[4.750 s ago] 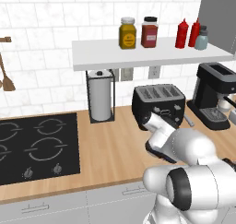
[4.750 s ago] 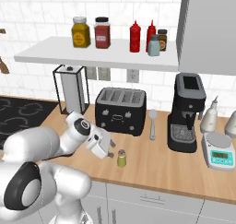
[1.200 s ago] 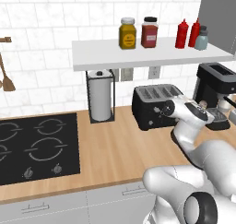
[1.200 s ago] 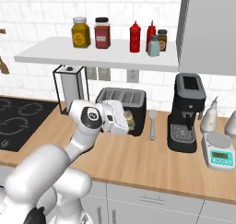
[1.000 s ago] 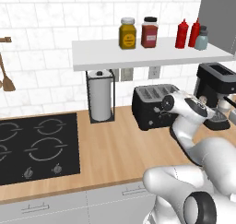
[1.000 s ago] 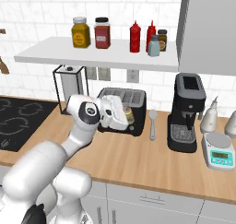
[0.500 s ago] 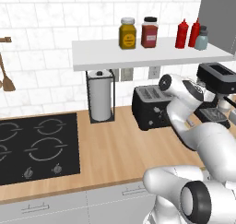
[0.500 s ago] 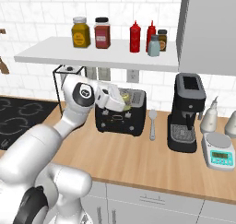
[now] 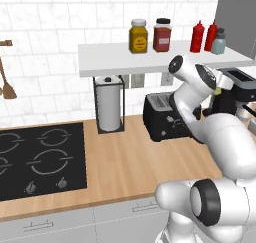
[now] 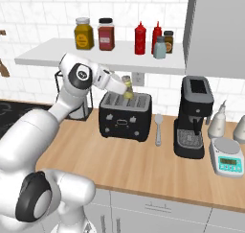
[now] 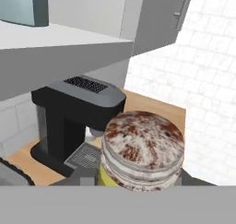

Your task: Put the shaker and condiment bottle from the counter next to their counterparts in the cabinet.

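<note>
I hold the shaker clamped in the gripper, raised above the toaster at the surface's back edge. It sits just under the shelf front edge, bound, I judge, for the grey-blue shaker near the shelf's right end.

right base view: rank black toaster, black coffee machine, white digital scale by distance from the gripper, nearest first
From the gripper, shut on the yellow-green shaker:
1. Black toaster, directly below it.
2. Black coffee machine, further right on the wooden counter.
3. White digital scale, far right, past the coffee machine.
</note>
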Available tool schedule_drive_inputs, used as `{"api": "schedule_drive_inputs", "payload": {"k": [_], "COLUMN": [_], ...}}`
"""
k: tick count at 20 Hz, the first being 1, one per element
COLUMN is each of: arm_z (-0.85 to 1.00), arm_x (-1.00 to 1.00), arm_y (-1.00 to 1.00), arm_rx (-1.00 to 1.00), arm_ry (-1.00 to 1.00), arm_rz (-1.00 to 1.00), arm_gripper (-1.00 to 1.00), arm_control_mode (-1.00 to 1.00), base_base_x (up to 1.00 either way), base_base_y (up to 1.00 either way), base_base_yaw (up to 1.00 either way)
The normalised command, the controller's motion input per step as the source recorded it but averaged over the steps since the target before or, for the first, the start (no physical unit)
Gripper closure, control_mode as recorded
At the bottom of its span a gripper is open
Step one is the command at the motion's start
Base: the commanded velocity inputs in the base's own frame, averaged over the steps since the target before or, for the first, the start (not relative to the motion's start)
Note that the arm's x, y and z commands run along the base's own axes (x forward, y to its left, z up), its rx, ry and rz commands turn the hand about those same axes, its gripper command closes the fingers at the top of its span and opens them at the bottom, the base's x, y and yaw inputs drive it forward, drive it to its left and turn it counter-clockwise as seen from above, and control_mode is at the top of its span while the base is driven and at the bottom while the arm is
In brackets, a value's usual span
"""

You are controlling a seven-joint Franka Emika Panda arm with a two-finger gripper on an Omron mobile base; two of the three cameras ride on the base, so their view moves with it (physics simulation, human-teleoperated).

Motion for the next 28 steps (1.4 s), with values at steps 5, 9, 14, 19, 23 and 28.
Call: {"api": "schedule_drive_inputs", "payload": {"k": [5,9,14,19,23,28], "arm_z": [0.30,0.28,0.38,0.11,0.00,0.13], "arm_x": [0.07,0.18,0.07,-0.23,-0.57,-0.12], "arm_y": [0.02,0.00,0.00,0.00,0.00,0.02], "arm_rx": [0.00,0.00,0.00,0.00,0.00,0.00], "arm_ry": [0.03,0.00,-0.01,-0.04,-0.06,-0.05], "arm_rz": [0.05,0.08,0.10,0.06,0.02,0.01], "arm_gripper": [1.00,1.00,1.00,1.00,1.00,1.00], "arm_control_mode": [-1.00,-1.00,-1.00,-1.00,-1.00,-1.00], "base_base_x": [0.00,0.00,0.00,0.00,0.00,0.00], "base_base_y": [0.00,0.00,0.00,0.00,0.00,0.00], "base_base_yaw": [0.00,0.00,0.00,0.00,0.00,0.00]}}
